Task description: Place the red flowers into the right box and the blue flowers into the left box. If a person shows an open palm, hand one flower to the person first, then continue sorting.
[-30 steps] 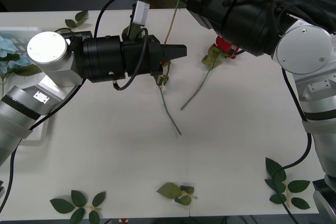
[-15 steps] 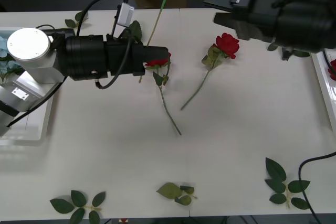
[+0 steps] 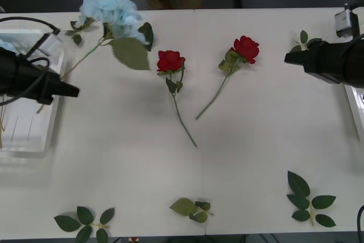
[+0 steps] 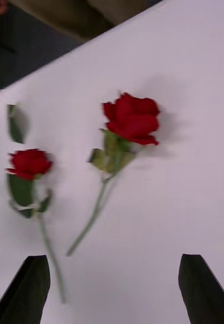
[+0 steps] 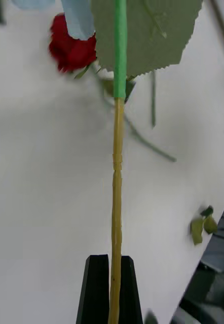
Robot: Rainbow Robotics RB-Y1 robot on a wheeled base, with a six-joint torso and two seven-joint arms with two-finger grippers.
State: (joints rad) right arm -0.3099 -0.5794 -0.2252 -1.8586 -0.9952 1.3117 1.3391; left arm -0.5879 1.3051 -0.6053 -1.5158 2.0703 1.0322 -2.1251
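My left gripper [image 3: 71, 90] is at the table's left, beside the left box [image 3: 25, 143], shut on the thin stem [image 5: 116, 182] of a blue flower. Its pale-blue head [image 3: 111, 7] and broad leaf [image 3: 129, 54] hang over the table's far left. Two red flowers lie mid-table: one [image 3: 170, 60] with its stem toward me, another [image 3: 245, 47] to its right. My right gripper [image 3: 288, 58] hovers at the right, open, pointing toward the right-hand rose [image 4: 132, 117], well short of it. The right box [image 3: 357, 112] shows by its edge at the far right.
Loose green leaf sprigs lie along the near edge [image 3: 85, 220], [image 3: 191, 208], [image 3: 307, 198], and one at the far right [image 3: 304, 39]. The table's middle, nearer than the roses, is bare white surface.
Both arms have drawn back from the table's middle, left arm leftward, right arm rightward. The blue flower travelled left with the left gripper and its head now shows over the far left.
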